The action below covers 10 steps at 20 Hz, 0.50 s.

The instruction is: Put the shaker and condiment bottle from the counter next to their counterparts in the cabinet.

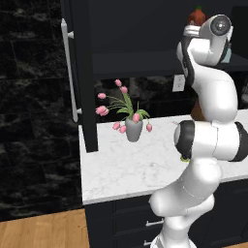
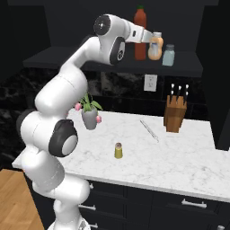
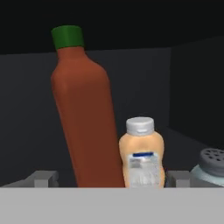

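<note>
Gripper [image 3: 105, 178] jaws apart around condiment bottle [image 3: 85, 113]; cabinet [image 2: 188, 68] shelf holds it, peach bottle [image 3: 142, 158], blue-grey shaker [image 3: 210, 168].

Black marble wall [image 1: 29, 97], wood floor [image 1: 38, 230], white marble counter [image 2: 188, 161].

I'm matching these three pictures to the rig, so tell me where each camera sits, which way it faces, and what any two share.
Left base view: behind the arm's left, facing the cabinet door, flower vase and counter; white arm at right.
Right base view: behind the arm's right, facing shelf and counter with yellow-green shaker and knife block; arm at left, gripper at the shelf.
Hand view: on the hand, facing the red bottle, peach bottle and blue-grey shaker; finger tips below.
Shared: red bottle in all; vase in both base views.
</note>
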### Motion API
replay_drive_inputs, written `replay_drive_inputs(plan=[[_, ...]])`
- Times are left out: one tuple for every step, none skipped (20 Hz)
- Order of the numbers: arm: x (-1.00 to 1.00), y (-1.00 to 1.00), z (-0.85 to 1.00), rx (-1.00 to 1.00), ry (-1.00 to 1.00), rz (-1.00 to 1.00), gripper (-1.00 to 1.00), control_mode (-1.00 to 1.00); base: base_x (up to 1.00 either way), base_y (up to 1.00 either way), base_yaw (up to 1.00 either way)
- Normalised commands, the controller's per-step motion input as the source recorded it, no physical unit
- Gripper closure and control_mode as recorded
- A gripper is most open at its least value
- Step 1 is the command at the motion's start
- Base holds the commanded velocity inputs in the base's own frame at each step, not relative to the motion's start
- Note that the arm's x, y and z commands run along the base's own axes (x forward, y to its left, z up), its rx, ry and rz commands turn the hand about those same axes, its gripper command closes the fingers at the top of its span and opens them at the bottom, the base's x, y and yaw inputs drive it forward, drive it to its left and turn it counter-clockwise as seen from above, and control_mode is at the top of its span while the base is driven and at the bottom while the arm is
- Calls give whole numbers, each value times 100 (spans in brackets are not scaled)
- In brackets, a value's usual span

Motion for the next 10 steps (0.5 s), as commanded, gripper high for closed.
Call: replay_drive_inputs(plan=[[-89,0,-4,0,-4,0,-100,-100,0,0,0],[-95,0,-8,0,-4,0,-100,-100,0,0,0],[-100,0,-10,0,-6,0,-100,-100,0,0,0],[-100,0,-12,0,-6,0,-100,-100,0,0,0],[-100,1,-4,0,-3,0,-100,-100,0,0,0],[-100,6,0,0,-1,0,-100,-100,0,0,0],[-100,11,0,0,0,0,-100,-100,0,0,0],[-100,9,-1,0,0,0,-100,-100,0,0,0],[-100,11,-2,0,0,0,-100,-100,0,0,0],[-100,12,-3,0,0,0,-100,-100,0,0,0]])
